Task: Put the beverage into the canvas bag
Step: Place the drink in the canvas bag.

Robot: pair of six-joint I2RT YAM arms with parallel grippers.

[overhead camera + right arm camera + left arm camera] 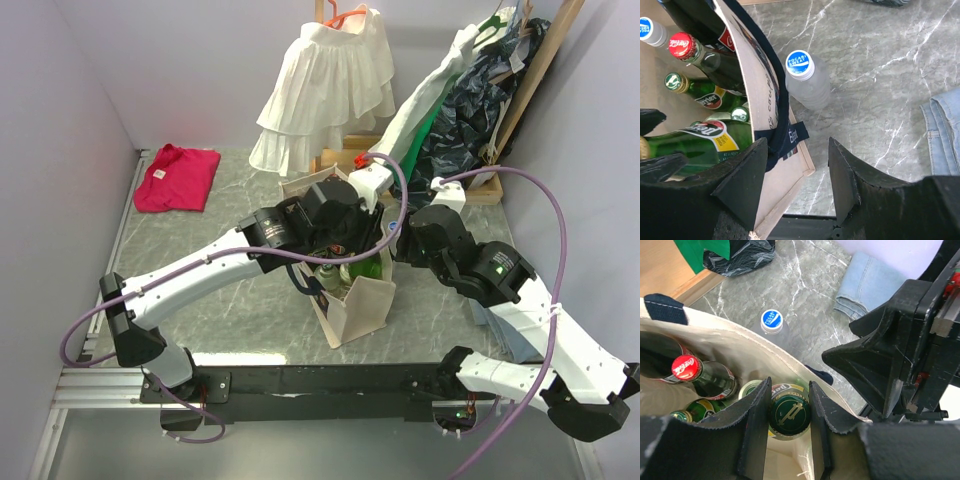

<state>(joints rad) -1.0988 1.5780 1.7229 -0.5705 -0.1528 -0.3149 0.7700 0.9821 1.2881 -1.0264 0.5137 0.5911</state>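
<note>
A: Gripping anything, the left gripper [789, 395]?
B: Yes, clamped on the cap of a green bottle [790, 416], down inside the bag [730, 342].
A: And the right gripper [797, 146]?
B: Open, beside the bag's rim; a clear bottle [808, 82] stands on the table [880, 75] just outside.

The green bottle [790, 415] is plainly visible below its cap.

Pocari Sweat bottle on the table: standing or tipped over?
Standing: the Pocari Sweat bottle sits cap up, outside the canvas bag.
</note>
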